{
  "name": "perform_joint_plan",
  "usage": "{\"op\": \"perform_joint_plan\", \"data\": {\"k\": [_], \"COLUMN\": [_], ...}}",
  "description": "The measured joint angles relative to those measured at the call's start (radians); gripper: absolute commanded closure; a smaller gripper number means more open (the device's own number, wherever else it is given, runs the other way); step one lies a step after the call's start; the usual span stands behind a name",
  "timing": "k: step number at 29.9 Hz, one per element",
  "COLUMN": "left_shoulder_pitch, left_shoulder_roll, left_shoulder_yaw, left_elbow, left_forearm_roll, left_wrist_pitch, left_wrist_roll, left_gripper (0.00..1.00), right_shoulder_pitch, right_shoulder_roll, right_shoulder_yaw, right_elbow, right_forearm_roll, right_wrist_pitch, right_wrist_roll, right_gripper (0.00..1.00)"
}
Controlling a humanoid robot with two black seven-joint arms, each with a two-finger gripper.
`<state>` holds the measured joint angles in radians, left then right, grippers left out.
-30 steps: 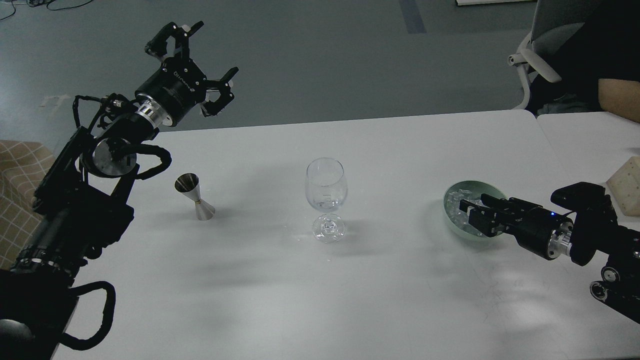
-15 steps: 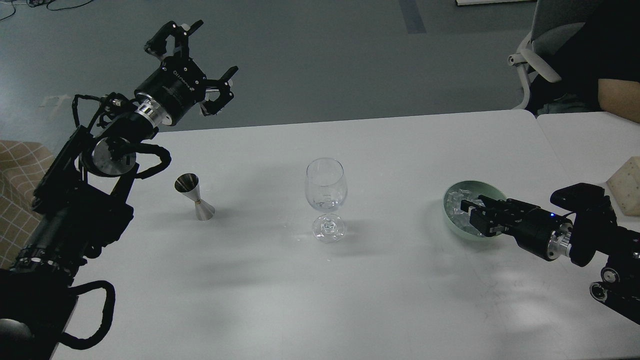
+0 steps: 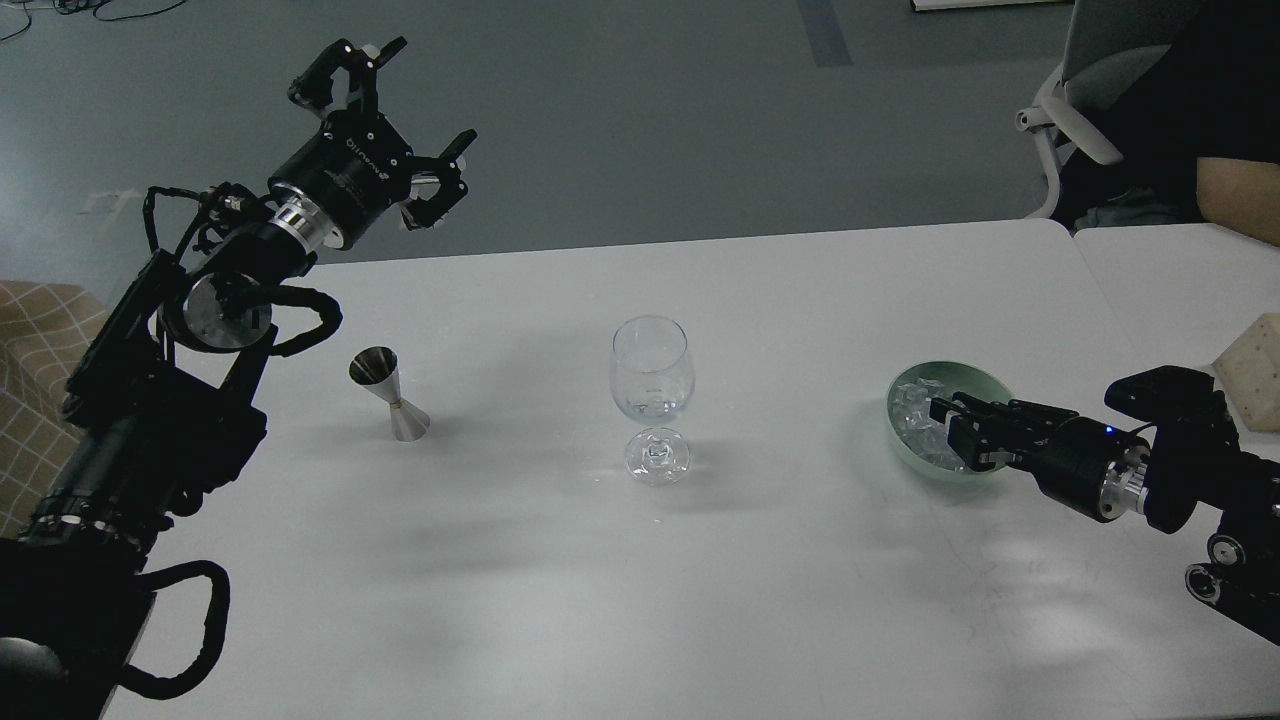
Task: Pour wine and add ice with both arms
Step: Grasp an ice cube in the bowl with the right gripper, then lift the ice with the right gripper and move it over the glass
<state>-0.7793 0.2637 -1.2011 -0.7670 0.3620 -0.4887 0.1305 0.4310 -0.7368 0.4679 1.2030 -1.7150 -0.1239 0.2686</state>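
Observation:
A clear stemmed wine glass stands at the table's middle with a little clear liquid at the bottom. A pale green bowl at the right holds a heap of clear ice cubes. My right gripper reaches in low over the bowl's near side, its dark fingers down among the ice; I cannot tell whether they hold a cube. My left gripper is raised high beyond the table's far left edge, fingers spread open and empty. A steel jigger stands below it, left of the glass.
The white table meets a second table at the right, where a beige block lies. An office chair and a seated person stand at the far right. A checked cushion is at the left edge.
My right gripper has stayed in about the same place over the bowl. My left arm has barely moved.

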Motion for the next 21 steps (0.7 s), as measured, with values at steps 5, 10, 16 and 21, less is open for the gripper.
{"op": "perform_joint_plan", "data": {"k": [5, 10, 16, 21], "left_shoulder_pitch": [0.000, -0.002, -0.002, -0.002], "left_shoulder_roll": [-0.001, -0.001, -0.001, -0.001], "left_shoulder_yaw": [0.000, 0.000, 0.000, 0.000], "left_elbow": [0.000, 0.000, 0.000, 0.000], "left_forearm_roll": [0.000, 0.000, 0.000, 0.000], "left_wrist_pitch": [0.000, 0.000, 0.000, 0.000], "left_wrist_roll": [0.000, 0.000, 0.000, 0.000], "left_gripper": [0.02, 0.02, 0.02, 0.02], "right_shoulder_pitch": [0.002, 0.035, 0.102, 0.166], "right_shoulder_roll": [-0.026, -0.082, -0.165, -0.209], "right_shoulder_yaw": [0.003, 0.005, 0.006, 0.006], "right_elbow": [0.013, 0.058, 0.136, 0.208], "right_forearm_roll": [0.002, 0.007, 0.011, 0.011], "right_wrist_pitch": [0.000, 0.000, -0.001, -0.001], "right_wrist_roll": [0.001, 0.002, 0.002, 0.002], "right_gripper": [0.92, 0.92, 0.92, 0.92]}}
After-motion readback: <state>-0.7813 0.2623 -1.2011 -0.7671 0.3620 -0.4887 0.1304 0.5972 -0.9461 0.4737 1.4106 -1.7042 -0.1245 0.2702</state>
